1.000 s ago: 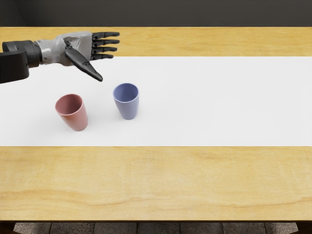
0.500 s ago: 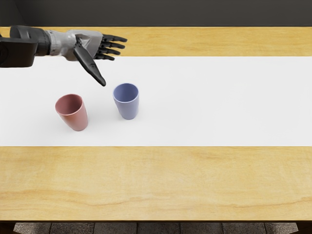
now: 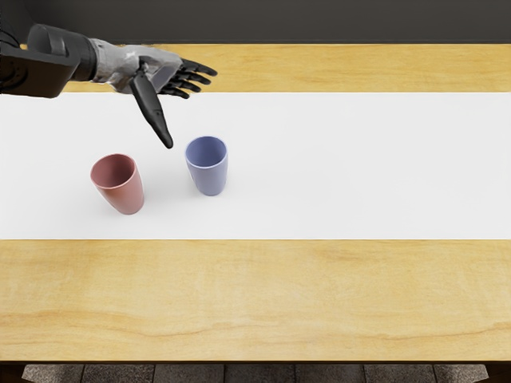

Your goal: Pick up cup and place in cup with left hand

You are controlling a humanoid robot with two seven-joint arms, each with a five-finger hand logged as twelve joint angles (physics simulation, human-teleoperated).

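My left hand (image 3: 190, 110) is in the upper left of the head view, its fingers extended to the right and its thumb spread away, holding nothing. The thumb tip shows just up and left of the blue cup (image 3: 211, 177), which stands upright and apart from the hand. To the left of that cup, a pink cup (image 3: 128, 196) stands upright with its mouth open and a gap between the two. Both cups look hollow, with nothing visible inside.
Under the cups runs a wide white strip (image 3: 359, 167) across the wooden table (image 3: 263, 299). The table's front edge crosses the bottom of the picture, and a dark surface lies beyond its back edge.
My left hand has shifted to the right and tilted, its fingers now slanting downward and its thumb pointing more steeply down. Both cups have stayed where they were.
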